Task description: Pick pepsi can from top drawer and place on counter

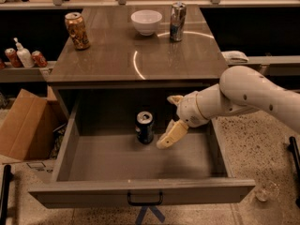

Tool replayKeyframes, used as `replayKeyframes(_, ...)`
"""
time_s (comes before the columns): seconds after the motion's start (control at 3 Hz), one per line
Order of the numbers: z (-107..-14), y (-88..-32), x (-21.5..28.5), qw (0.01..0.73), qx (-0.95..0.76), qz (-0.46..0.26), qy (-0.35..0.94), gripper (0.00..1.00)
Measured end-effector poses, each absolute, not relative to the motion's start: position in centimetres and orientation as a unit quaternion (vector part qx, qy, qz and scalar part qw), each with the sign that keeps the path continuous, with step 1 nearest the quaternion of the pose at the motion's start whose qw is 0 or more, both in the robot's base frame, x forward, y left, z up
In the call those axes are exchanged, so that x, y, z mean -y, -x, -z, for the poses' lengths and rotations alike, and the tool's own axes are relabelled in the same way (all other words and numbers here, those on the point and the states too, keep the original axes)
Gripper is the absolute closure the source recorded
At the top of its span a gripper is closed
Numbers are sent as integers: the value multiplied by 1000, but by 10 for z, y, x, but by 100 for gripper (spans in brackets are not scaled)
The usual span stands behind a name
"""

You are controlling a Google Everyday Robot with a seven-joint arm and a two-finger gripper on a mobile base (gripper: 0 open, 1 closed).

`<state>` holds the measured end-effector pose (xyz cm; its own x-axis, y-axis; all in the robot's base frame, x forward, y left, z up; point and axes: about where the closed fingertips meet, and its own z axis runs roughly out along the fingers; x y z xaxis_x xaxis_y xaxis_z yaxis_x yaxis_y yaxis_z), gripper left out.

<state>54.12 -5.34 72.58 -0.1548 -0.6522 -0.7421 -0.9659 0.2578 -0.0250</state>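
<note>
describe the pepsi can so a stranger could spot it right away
Look in the open top drawer under the counter. The pepsi can stands upright inside, right beside the end effector. It is the only can there, short and dark navy.

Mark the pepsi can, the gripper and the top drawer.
pepsi can (145,128), camera view, blue side wall.
gripper (167,121), camera view, midway between its fingers, beside the can.
top drawer (93,193), camera view, bare front panel.
</note>
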Motion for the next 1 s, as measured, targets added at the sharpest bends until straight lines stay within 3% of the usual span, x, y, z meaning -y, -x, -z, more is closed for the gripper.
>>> replayKeyframes(1.0, -649, -616, 48, 415, -655, -252, 580, 0)
